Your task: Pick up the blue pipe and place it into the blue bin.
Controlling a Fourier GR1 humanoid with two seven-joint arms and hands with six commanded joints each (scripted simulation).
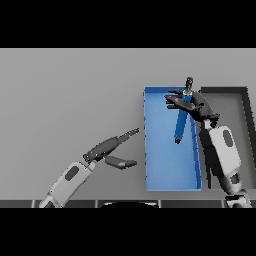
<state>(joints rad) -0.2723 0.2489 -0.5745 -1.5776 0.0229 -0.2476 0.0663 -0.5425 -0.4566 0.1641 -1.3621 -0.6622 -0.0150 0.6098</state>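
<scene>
Pipe is seen in the head view held over the blue bin, gripped near its upper end by the right robot hand, whose fingers are curled round it. It hangs nearly upright, slightly tilted, with a dark cap at each end; its lower end is above the bin's interior, near the bin's right wall, though whether it touches the floor cannot be told. A dark tray lies just right of the bin on the grey tabletop. The left robot hand is shown idle to the left of the bin, its fingers straight and its thumb spread, holding nothing. The step in hand is judged to be the placing. For the next move, the right robot hand would need to be lowered a little and its fingers released, so that the pipe is left inside the walls.
</scene>
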